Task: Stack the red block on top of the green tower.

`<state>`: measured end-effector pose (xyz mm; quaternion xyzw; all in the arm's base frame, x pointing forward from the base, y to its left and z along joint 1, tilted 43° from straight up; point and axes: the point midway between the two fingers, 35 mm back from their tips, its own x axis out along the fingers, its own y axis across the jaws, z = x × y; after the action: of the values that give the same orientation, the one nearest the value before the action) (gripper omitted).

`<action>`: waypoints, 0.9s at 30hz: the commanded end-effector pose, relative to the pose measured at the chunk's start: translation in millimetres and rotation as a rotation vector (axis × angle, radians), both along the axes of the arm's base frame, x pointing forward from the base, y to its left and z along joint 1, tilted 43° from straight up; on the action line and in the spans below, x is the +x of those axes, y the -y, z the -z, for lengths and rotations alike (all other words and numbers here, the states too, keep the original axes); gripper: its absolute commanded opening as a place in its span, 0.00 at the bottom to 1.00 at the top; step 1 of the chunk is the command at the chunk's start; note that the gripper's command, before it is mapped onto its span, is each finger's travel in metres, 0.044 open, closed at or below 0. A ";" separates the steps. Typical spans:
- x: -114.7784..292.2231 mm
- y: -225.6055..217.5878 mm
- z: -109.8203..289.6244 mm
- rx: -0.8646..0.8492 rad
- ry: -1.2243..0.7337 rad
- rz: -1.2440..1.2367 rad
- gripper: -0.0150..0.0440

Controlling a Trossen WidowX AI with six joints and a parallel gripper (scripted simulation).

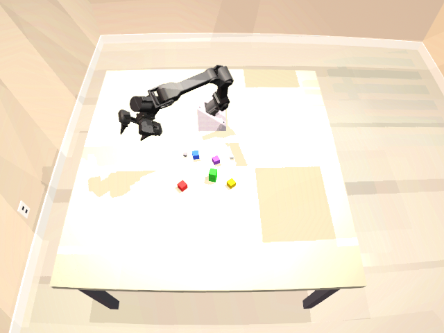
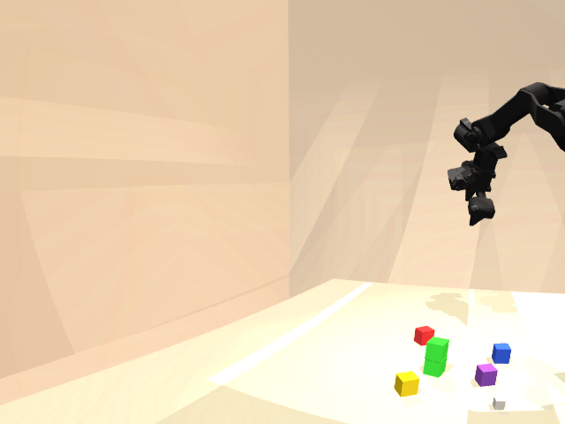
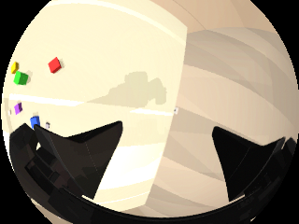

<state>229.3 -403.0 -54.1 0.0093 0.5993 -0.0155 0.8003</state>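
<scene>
The red block (image 1: 182,186) (image 2: 424,336) (image 3: 54,65) lies on the table, left of the green tower in the top view. The green tower (image 1: 213,175) (image 2: 436,356) (image 3: 21,77) is two green blocks stacked upright; in the exterior view it stands partly in front of the red block. My gripper (image 1: 132,135) (image 3: 170,129) is open and empty, high above the table at the left in the top view, away from both. In the exterior view it shows at the upper right. In the wrist view the red block is at the upper left, beyond the left finger.
A yellow block (image 1: 231,183) (image 2: 406,383) and a purple block (image 1: 216,159) (image 2: 485,374) lie near the tower. A blue block (image 1: 195,155) (image 2: 501,352) is farther back toward the arm's base. Small grey cubes lie by the blue block (image 1: 184,154) and right of the purple block.
</scene>
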 end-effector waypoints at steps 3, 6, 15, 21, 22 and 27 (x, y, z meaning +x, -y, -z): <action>56.7 -66.0 12.8 0.169 0.036 -0.214 1.00; 80.3 -100.7 15.5 0.257 0.052 -0.319 1.00; 130.1 -211.5 14.1 0.531 0.090 -0.613 1.00; 129.4 -229.6 13.0 0.578 0.095 -0.654 1.00; 129.2 -228.8 12.2 0.578 0.095 -0.654 1.00; 133.0 -242.4 27.9 0.578 0.095 -0.654 1.00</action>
<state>361.1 -173.6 -71.6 0.0382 0.5114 0.4025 0.7583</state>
